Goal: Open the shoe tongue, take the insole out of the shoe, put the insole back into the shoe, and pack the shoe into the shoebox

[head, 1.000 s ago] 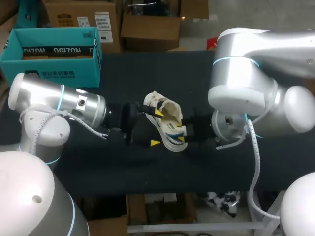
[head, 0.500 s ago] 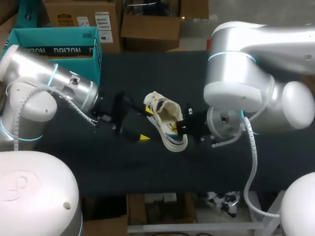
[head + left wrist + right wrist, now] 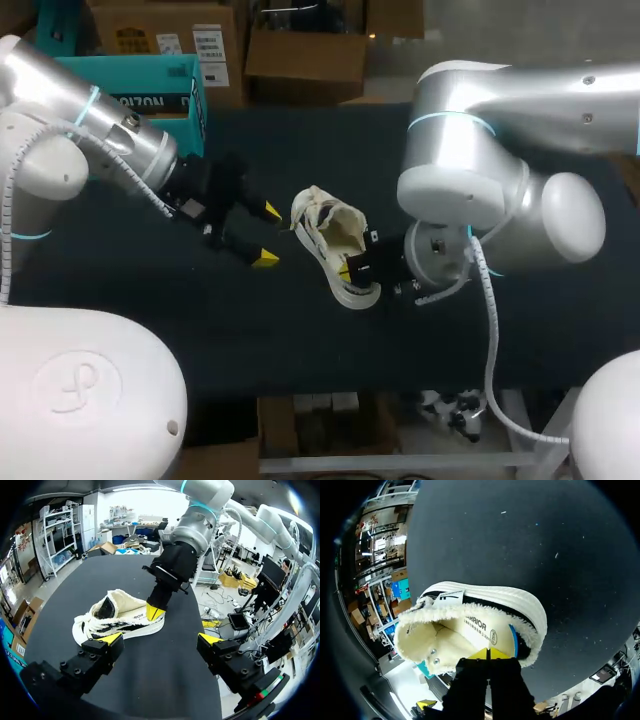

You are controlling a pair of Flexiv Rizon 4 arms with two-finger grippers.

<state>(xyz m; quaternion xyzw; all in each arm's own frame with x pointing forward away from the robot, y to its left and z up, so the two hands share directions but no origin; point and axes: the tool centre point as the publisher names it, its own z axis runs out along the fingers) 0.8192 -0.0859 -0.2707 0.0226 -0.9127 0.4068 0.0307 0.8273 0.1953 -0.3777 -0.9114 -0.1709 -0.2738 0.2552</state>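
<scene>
While the right gripper (image 3: 488,654) pinches narrow at the heel of the shoe (image 3: 322,238) mid-frame (on the insole (image 3: 479,629)? can't tell), the left gripper (image 3: 256,235) hangs wide open, just left, apart.

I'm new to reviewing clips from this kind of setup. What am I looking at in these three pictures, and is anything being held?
This is a robot with two silver arms at a black table. Each arm ends in a two-fingered gripper with yellow tips. The head view looks down from above and behind the robot. The other two views come from wrist cameras looking along the fingers. On the table is a white shoe with a fleecy lining, and a teal shoebox stands at the far left corner. The left gripper is open and empty, apart from the shoe. The right gripper has its tips closed together at the shoe's opening, over the insole. Whether they pinch it, I cannot tell.
</scene>
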